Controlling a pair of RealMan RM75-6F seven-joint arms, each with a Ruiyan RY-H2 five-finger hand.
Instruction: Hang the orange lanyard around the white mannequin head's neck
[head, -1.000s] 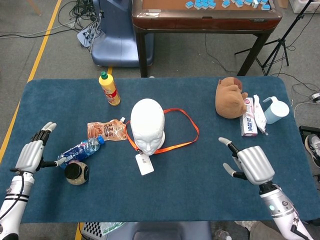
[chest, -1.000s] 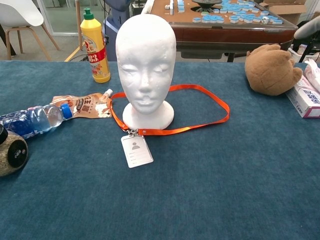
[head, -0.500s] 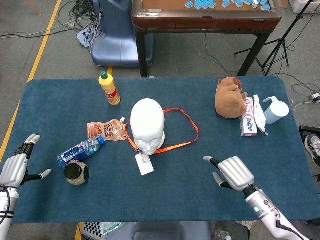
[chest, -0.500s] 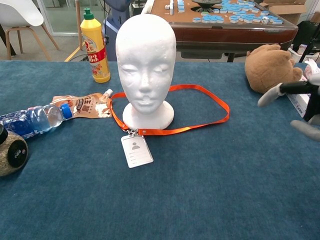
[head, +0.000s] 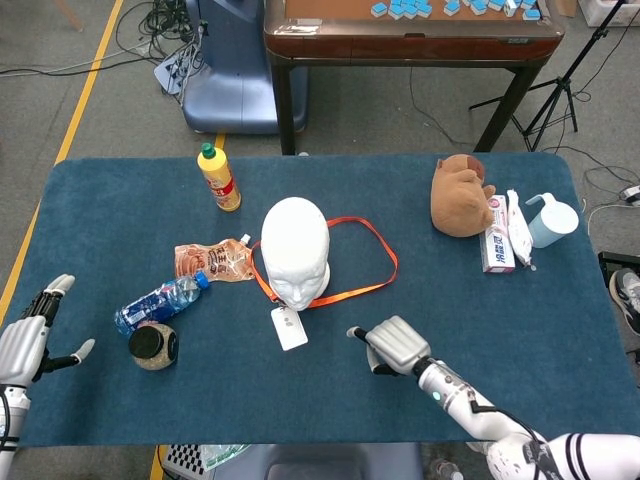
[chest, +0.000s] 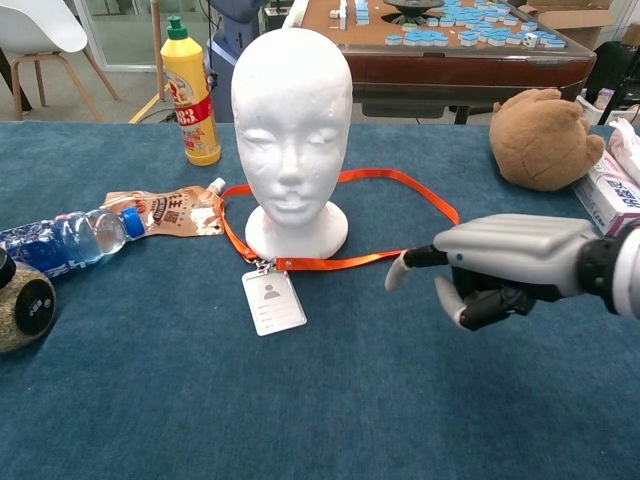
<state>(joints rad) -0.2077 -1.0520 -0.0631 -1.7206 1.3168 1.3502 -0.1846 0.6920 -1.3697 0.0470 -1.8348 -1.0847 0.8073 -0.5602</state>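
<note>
The white mannequin head (head: 296, 250) (chest: 292, 120) stands upright mid-table. The orange lanyard (head: 385, 262) (chest: 400, 178) lies flat on the cloth, looped around the head's base and trailing to the right. Its white badge (head: 289, 327) (chest: 272, 300) lies in front of the base. My right hand (head: 395, 345) (chest: 510, 265) hovers just right of the badge and near the front strap. Its thumb points left, its fingers bend downward, and it holds nothing. My left hand (head: 25, 345) is at the table's left edge, fingers spread and empty; the chest view does not show it.
A yellow bottle (head: 219, 178) stands behind the head to the left. A snack pouch (head: 210, 262), a water bottle (head: 160, 301) and a round jar (head: 153, 346) lie left. A brown plush (head: 460, 195), a toothpaste box (head: 497, 245) and a white cup (head: 552, 220) sit right.
My right hand has swept left across the table to a spot close to the lanyard's front strap. My left hand drew back to the left edge. The lanyard has not moved.
</note>
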